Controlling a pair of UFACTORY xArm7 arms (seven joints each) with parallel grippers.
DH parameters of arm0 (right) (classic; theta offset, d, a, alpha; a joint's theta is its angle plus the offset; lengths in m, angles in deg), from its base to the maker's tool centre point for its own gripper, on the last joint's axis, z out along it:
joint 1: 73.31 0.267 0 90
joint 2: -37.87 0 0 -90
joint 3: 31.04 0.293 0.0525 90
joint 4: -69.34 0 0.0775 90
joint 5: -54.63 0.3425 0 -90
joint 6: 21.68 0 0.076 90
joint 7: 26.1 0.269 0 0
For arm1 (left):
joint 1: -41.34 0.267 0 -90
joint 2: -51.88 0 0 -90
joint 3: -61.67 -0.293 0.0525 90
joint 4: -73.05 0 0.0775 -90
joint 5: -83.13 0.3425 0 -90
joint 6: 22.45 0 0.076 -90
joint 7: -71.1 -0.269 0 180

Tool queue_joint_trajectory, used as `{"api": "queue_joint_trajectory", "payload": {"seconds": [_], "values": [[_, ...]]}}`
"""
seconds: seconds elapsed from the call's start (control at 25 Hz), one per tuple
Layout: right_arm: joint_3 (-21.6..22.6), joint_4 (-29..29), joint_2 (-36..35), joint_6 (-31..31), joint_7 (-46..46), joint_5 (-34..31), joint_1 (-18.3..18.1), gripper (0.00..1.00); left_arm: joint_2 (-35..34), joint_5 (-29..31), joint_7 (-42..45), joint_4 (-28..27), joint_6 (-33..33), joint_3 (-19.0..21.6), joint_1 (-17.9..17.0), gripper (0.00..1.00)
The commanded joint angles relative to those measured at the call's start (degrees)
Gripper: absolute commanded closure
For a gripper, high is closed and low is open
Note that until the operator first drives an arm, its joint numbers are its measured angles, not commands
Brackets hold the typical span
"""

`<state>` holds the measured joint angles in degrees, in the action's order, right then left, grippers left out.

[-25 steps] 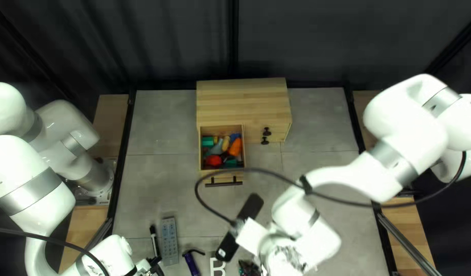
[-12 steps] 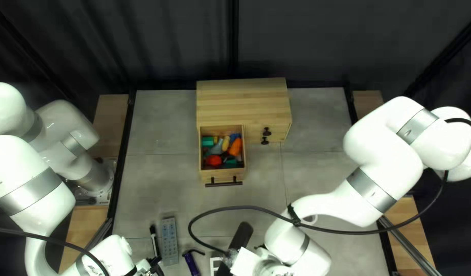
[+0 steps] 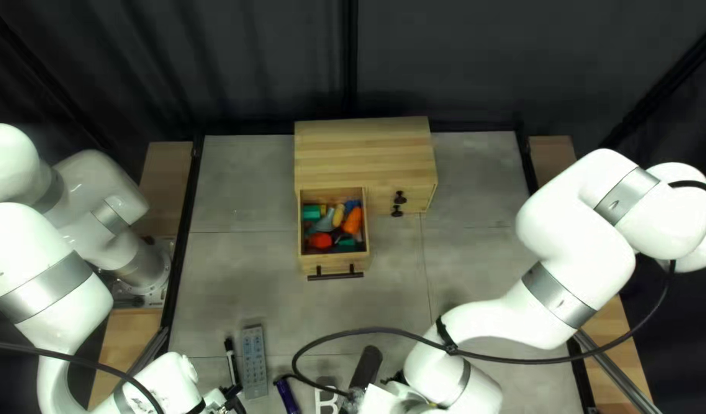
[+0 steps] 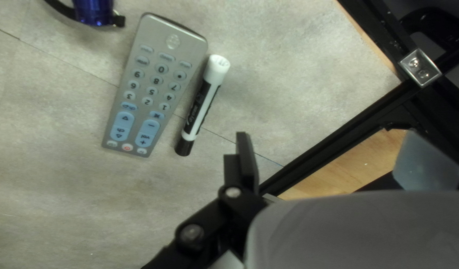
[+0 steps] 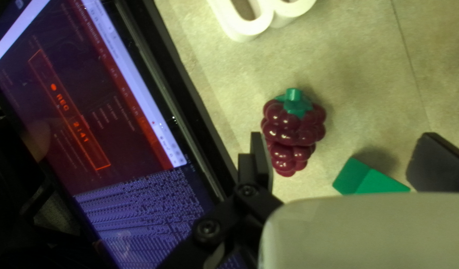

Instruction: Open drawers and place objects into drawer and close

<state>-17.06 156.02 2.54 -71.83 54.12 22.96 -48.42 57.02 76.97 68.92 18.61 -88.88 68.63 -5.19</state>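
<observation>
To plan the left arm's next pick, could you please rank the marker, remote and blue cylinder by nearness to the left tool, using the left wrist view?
1. Marker: between the left tool and the remote.
2. Remote: on the marker's far side.
3. Blue cylinder: beyond the remote, only partly in view.

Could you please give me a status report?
Left gripper near marker; right gripper beside toy grapes. Drawer open, holding toys. Dark cable over table, possibly in the way.
</observation>
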Motion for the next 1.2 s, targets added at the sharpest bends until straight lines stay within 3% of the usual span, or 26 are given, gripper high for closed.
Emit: {"api": "queue_joint_trajectory", "payload": {"seconds": [0.04,0.28,0.56,0.96,1.04,1.12,1.2], "values": [[0.0,1.6,-1.7,0.1,-0.6,-0.1,0.2,0.00,0.0,0.0,0.0,0.0,0.0,0.0,0.0,0.00],[-0.2,2.0,-3.7,2.1,-1.1,-0.9,0.1,0.00,0.0,0.0,0.0,0.0,0.0,0.0,0.0,0.00],[-0.2,3.7,-4.7,-0.8,-2.4,-0.8,0.6,0.00,0.0,0.0,0.0,0.0,0.0,0.0,0.0,0.00],[-1.1,0.0,-4.4,3.8,-1.5,-2.6,-0.1,0.00,0.0,0.0,0.0,0.0,0.0,0.0,0.0,0.00],[-1.0,-0.4,-4.3,4.7,-1.8,-2.6,-0.5,0.06,0.0,0.0,0.0,0.0,0.0,0.0,0.0,0.00],[-0.8,-0.9,-4.4,5.7,-2.3,-2.5,-1.1,0.26,0.0,0.0,0.0,0.0,0.0,0.0,0.0,0.00],[-0.8,-1.7,-4.2,6.9,-2.5,-2.7,-1.5,0.31,0.0,0.0,0.0,0.0,0.0,0.0,0.0,0.00]]}}
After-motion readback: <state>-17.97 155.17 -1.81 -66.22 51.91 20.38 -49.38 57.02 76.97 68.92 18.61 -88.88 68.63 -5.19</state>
